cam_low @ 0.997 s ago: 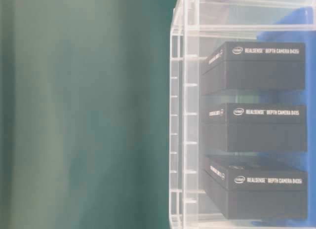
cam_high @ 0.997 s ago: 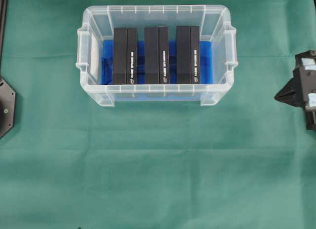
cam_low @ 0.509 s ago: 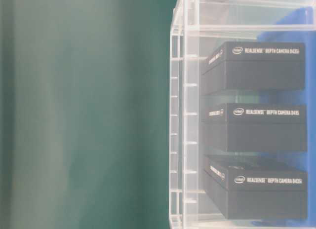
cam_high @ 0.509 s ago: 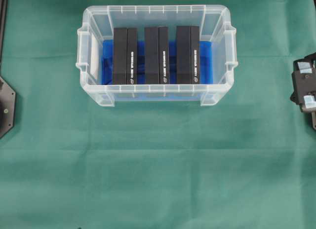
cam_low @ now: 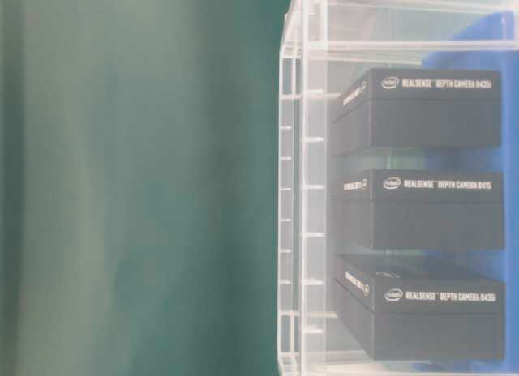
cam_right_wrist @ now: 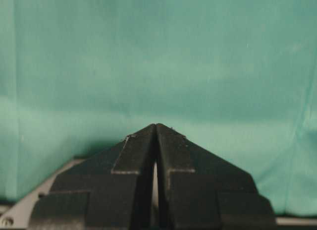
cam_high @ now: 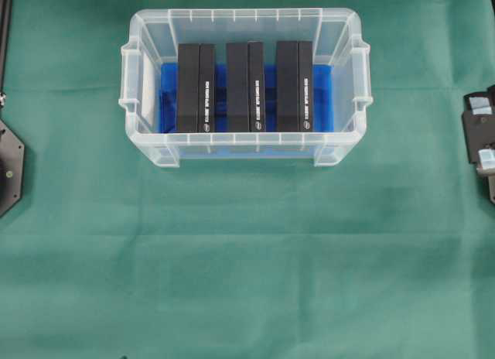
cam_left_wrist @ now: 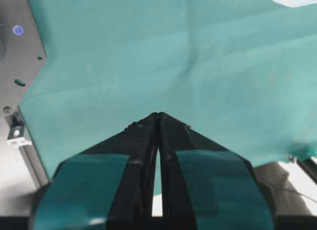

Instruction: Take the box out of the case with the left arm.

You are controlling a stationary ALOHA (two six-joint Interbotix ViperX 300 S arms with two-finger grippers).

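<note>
A: Overhead view?
B: Straight down, far out, whole case on the green cloth.

A: Table-level?
B: Low, very close, turned sideways; shares the case wall and three black boxes with overhead.

A: Wrists?
B: Each looks past its own fingertips, left gripper, right gripper, at cloth.

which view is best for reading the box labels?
Table-level view: white print on the boxes faces it, readable through the case wall. Overhead shows tiny unreadable print; left wrist view catches only a case corner, right wrist view neither.
</note>
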